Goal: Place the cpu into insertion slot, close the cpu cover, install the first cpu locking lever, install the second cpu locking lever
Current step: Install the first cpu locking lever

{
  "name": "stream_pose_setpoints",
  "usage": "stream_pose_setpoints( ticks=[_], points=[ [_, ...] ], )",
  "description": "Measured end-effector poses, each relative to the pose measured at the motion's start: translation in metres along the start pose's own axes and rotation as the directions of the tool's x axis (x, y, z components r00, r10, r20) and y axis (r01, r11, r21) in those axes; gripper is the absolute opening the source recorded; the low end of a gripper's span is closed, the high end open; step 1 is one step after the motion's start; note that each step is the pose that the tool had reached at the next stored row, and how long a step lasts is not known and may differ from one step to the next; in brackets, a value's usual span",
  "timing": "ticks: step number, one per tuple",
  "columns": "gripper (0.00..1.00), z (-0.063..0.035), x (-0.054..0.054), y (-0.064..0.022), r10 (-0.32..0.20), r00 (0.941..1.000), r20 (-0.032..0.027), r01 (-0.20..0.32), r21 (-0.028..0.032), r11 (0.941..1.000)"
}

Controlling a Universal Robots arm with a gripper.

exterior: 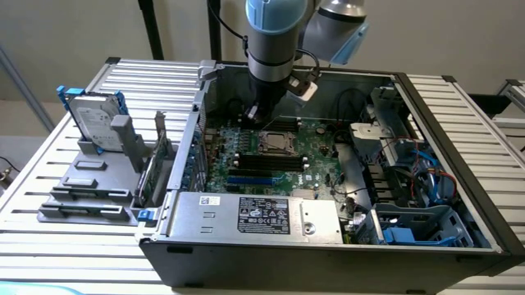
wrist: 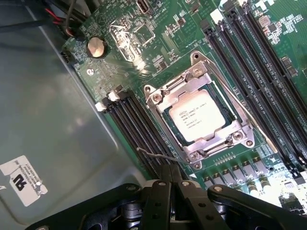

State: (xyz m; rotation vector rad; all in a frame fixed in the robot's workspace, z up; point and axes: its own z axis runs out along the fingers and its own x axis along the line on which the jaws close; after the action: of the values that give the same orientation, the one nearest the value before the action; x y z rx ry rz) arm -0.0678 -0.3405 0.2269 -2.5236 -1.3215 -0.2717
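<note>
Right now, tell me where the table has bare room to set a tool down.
Free: table slats behind the hard drive, and the strip off the computer case on the exterior view's right. Crowded: inside the case, motherboard and cables.

An open black computer case (exterior: 328, 261) lies on a slatted metal table (exterior: 49, 246), showing a green motherboard (exterior: 321, 136) with long black memory slots (exterior: 271, 163) and, along its near edge, a silver power supply (exterior: 205, 212) bearing a printed label. Blue cables (exterior: 431, 178) run inside the case at the exterior view's right, while at the exterior view's left a hard drive (exterior: 92, 120) in a blue-edged holder stands upright in a grey rack (exterior: 90, 187). Close up, a round silver coin battery (wrist: 96, 47) sits on the board, and a white sticker (wrist: 21, 179) clings to the grey case wall.
</note>
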Motion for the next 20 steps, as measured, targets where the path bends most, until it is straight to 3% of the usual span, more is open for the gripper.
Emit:
stream_pose_setpoints(
  ticks=[12, 20],
  points=[
    [0.11, 0.0150, -0.007, -0.0055, 0.001, 1.0000, 0.0058, -0.001, 0.0003, 1.0000],
    [0.11, 0.0182, -0.004, -0.0060, 0.001, 0.9997, 0.0244, -0.001, -0.0092, 1.0000]
  ],
)
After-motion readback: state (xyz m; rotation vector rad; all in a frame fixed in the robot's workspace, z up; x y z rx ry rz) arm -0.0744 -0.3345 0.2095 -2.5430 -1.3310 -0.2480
